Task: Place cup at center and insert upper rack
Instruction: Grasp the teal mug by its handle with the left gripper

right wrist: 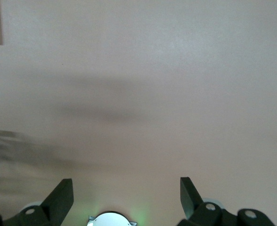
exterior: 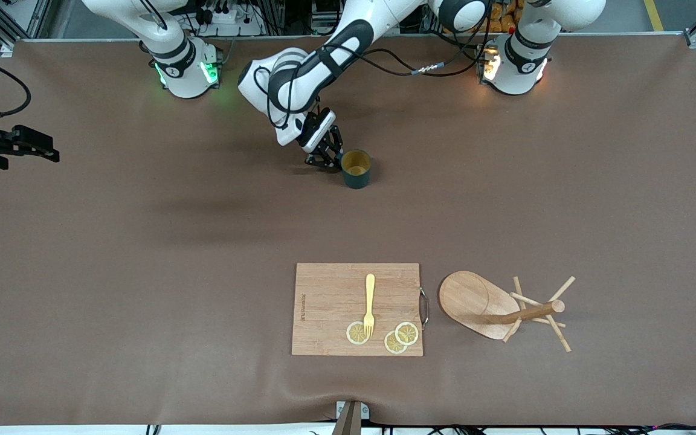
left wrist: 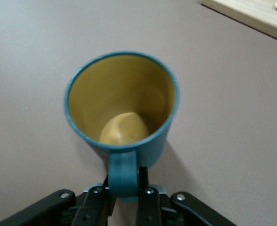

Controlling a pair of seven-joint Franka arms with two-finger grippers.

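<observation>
Jaws of left gripper (left wrist: 124, 190) pinch handle — teal, yellow-lined cup (left wrist: 122, 106).

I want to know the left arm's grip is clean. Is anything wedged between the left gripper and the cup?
Nothing visible is. The left gripper is shut straight on the handle of the cup; its fingers press the loop from both sides. The cup stands upright on the bare table, apart from everything else.

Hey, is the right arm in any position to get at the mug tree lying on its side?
Probably not soon. The right gripper hangs open over bare table at the right arm's end, while the mug tree lies toward the left arm's end, beside the cutting board. Nothing blocks it.
</observation>
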